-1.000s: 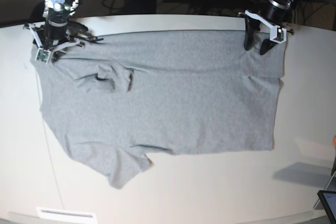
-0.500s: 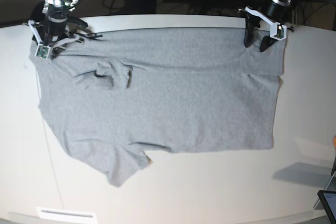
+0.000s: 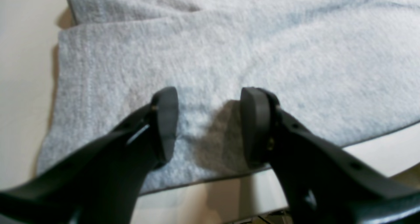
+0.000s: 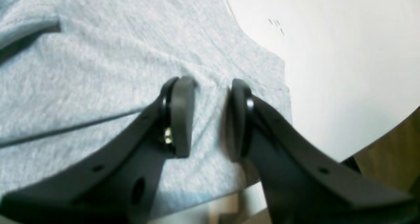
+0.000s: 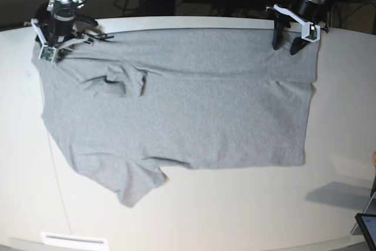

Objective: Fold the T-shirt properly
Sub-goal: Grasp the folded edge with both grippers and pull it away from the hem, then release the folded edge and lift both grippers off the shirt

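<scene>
The T-shirt [image 5: 188,107] has slid toward the worktop's [image 5: 247,210] far edge. Left gripper [image 3: 208,122] and right gripper [image 4: 208,114], jaws apart and holding nothing, have retreated there too, and the dragging is still going on.
</scene>
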Motion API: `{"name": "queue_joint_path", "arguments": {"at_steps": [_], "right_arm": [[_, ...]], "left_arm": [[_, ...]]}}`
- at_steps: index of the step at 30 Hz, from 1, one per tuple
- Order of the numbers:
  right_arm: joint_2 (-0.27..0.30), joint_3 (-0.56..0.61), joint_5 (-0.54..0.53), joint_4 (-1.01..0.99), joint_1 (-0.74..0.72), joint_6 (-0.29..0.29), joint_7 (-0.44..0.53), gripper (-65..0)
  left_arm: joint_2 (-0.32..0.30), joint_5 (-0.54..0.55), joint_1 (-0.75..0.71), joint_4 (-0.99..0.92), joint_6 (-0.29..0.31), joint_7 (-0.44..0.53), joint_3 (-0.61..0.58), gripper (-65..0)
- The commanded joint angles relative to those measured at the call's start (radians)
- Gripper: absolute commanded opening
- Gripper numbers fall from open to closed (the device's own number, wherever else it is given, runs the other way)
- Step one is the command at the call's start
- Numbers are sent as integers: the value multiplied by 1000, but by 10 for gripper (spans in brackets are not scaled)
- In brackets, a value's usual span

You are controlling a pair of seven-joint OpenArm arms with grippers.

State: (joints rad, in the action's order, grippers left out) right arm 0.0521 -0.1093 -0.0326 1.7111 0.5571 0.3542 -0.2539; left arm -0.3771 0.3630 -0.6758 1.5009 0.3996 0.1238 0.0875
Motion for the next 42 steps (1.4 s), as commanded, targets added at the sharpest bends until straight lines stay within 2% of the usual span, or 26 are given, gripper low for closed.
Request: {"name": "queue_joint_path", "arguments": {"at_steps": [1, 7, 16, 21, 24, 37, 42], "right_arm": [[2, -13, -14, -7, 27, 12, -91, -464], [-30, -79, -14, 10, 27, 4, -88, -464], [-30, -74, -14, 119, 27, 3, -91, -464], [-31, -73, -14, 143, 25, -2, -89, -464], [-31, -73, -14, 160, 22, -24, -89, -464], [-31, -73, -13, 241, 24, -24, -92, -464], [-28, -73, -13, 264, -7, -28, -92, -460]], "left_arm": [[-1, -51, -29, -15, 11, -154, -7, -349], [-1, -51, -28, -13, 11, -151, -7, -349], [2, -51, -14, 54, 11, -151, -5, -351], [31, -51, -14, 93, 11, -152, 64, -351], [31, -51, -14, 111, 11, -154, 87, -351], [28, -51, -60, 272, 11, -154, 96, -351], [66, -51, -63, 369, 11, -160, 214, -351]]}}
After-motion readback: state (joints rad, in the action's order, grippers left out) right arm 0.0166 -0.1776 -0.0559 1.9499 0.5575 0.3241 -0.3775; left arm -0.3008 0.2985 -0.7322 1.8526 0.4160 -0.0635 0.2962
